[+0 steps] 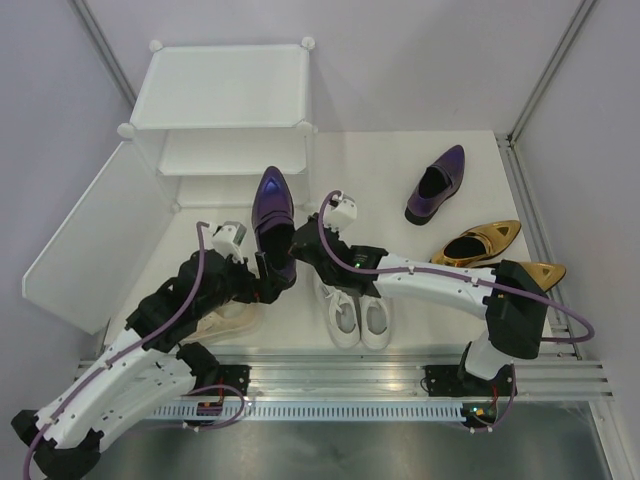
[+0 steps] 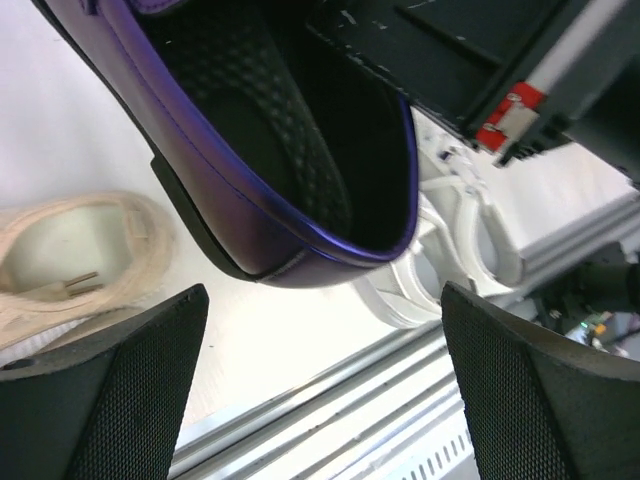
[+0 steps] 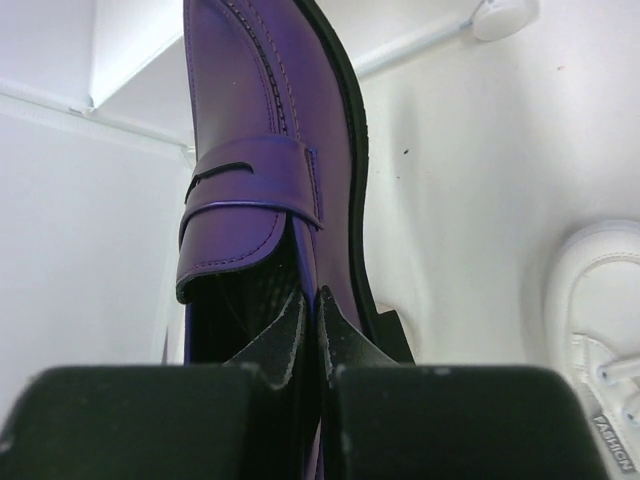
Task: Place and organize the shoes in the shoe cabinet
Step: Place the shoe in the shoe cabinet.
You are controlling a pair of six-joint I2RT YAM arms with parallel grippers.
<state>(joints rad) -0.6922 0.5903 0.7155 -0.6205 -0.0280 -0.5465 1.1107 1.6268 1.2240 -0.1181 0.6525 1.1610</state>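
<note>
Top view: the right hand (image 1: 298, 243) pinches the loafer (image 1: 272, 205) at frame centre, toe toward the cabinet (image 1: 220, 100) at upper left. The left hand (image 1: 262, 268) is spread at the heel. Both arms reach inward.

Left wrist view: fingers (image 2: 130, 390) wide apart, heel between them, untouched.

Right wrist view: fingers (image 3: 345, 340) pressed together on the loafer's side wall.

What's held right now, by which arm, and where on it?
The purple loafer, its side rim at the opening pinched in the right arm's jaws. The left arm's jaws stand open near its heel, gripping nothing.
</note>
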